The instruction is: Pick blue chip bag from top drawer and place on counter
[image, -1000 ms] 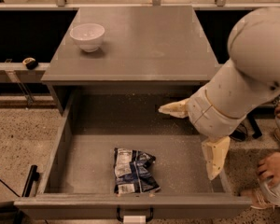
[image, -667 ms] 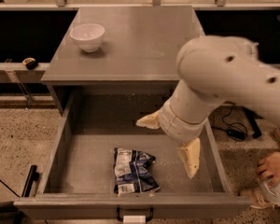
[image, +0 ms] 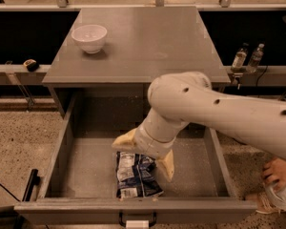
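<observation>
**Operator:** Where does the pincer stand?

**Inspector:** Your two-finger gripper (image: 142, 160), carried on the bulky white arm (image: 219, 109), is down inside the open, wide grey top drawer (image: 62, 151), low over the front half of its floor. Its tan fingers (image: 125, 140) are spread wide apart (one points to the picture's left, the other down toward the drawer front).

**Operator:** And the bag?

**Inspector:** Your small crumpled dark-blue foil chip bag (image: 133, 180), with white and light-blue print, lies flat on the drawer's speckled floor near the front wall, directly under the gripper. The spread fingers sit over the bag's far end; I cannot tell whether either touches it. The flat smooth grey counter (image: 143, 42) above the drawer carries a round white bowl (image: 89, 36) near its far left corner. Two small clear bottles (image: 247, 56) stand on the ledge just right of the counter.
</observation>
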{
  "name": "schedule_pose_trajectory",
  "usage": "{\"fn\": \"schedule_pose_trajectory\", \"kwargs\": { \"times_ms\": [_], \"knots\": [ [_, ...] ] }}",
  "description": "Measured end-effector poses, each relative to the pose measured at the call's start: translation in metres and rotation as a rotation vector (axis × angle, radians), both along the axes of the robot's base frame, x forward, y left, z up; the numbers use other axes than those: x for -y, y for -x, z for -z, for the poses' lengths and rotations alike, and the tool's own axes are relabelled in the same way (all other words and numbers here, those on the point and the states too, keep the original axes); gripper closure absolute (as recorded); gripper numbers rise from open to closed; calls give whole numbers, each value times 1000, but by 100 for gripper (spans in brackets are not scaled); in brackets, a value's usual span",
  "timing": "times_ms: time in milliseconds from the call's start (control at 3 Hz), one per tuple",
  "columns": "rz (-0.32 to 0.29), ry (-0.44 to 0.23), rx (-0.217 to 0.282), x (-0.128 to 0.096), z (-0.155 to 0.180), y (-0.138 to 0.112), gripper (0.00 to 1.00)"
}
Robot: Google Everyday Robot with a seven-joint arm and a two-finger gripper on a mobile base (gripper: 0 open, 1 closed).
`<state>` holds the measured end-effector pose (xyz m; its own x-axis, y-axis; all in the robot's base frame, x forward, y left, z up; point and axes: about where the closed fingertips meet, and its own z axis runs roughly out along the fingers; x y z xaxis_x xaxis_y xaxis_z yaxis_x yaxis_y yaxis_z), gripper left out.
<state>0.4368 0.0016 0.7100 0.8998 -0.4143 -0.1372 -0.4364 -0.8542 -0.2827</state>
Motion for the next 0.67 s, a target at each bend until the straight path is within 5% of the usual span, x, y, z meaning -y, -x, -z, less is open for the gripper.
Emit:
{"fn": "schedule_pose_trajectory", "kwargs": {
  "times_ms": [333, 667],
  "knots": [
    [-84, -12, 8, -14, 23, -2, 0],
    [-117, -13, -12, -17, 52, 2, 19]
  ]
}}
